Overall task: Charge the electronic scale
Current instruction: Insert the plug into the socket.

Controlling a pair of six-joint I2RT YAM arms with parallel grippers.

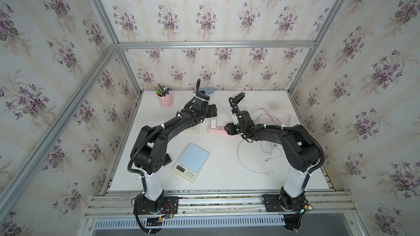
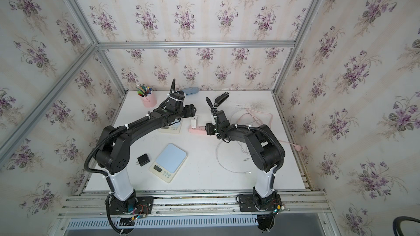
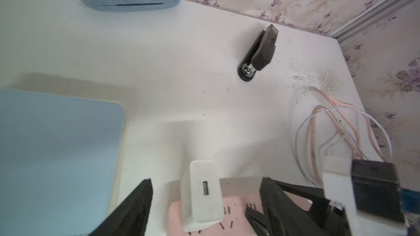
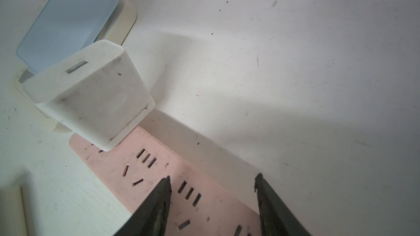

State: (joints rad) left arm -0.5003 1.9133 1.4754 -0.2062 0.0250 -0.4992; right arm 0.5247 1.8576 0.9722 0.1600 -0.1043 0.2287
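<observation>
Electronic scale [image 1: 190, 163], a cream plastic slab topped by a pale blue weighing plate, lies flat on the white tabletop [image 1: 227, 178] at front centre, between the two arm bases. Its long axis runs from front-left to back-right, and the end with the small dark display and round buttons faces the front edge. Just beside it on the left lies a small black plug adapter [image 2: 143, 160].

The left arm [image 1: 172, 126] rises from its front-left base, folds at the elbow and stretches back and rightward, passing over a second cream-and-blue scale [image 2: 171, 128]. The left gripper [image 3: 205, 179] hovers with its fingers spread wide above a white cube-shaped USB charger [image 3: 200, 200], not touching it. That charger stands upright in one end of a pink plastic power strip [image 4: 159, 169].

The right arm [image 1: 272, 130] rises from the front-right base and bends low and leftward. The right gripper [image 4: 213, 175] has its fingers apart over the strip's other end; whether the tips press on the strip I cannot tell. A thin white cable [image 1: 270, 149] lies in loose loops on the tabletop farther right.
</observation>
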